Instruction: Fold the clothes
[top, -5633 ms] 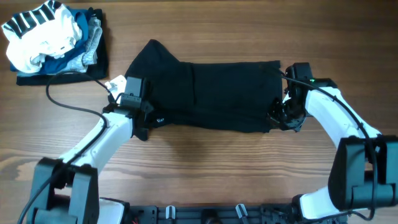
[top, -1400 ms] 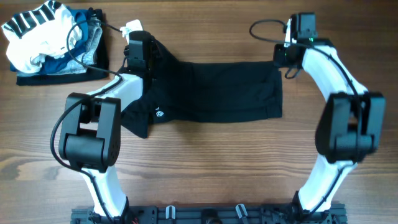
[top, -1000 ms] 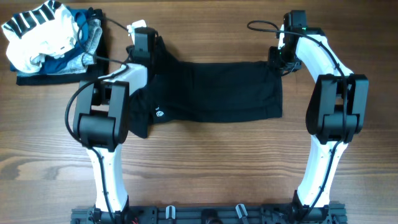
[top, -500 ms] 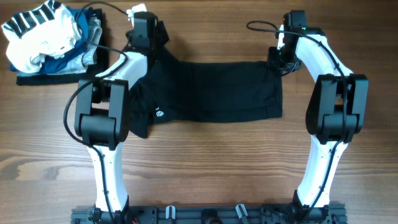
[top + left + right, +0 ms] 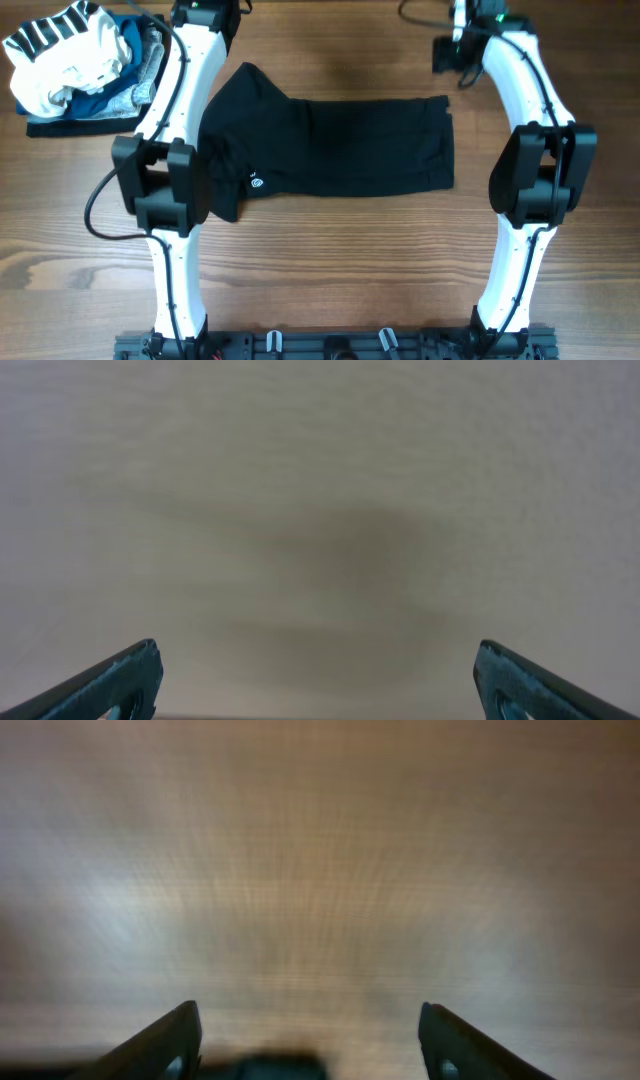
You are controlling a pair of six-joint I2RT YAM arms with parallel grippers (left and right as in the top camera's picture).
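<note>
A black garment (image 5: pixel 340 145) lies folded into a wide band across the middle of the wooden table (image 5: pixel 330 280). A small white logo shows near its left end. My left arm (image 5: pixel 190 60) stretches past the garment's top left corner to the far edge of the overhead view. In the left wrist view my left gripper (image 5: pixel 315 652) stands wide open facing a blurred pale grey surface. My right gripper (image 5: pixel 446 54) hovers just beyond the garment's top right corner. In the right wrist view, the right gripper (image 5: pixel 307 1012) is open with only wood between its fingers.
A loose pile of clothes (image 5: pixel 80 60), white, striped, blue and grey, sits on a dark folded piece at the far left corner. A black cable (image 5: pixel 100 210) loops beside the left arm. Both arm bases stand at the near edge.
Both grippers have opened, let go of the garment's top corners and pulled away toward the far edge of the table. The garment has stayed flat where it was.
</note>
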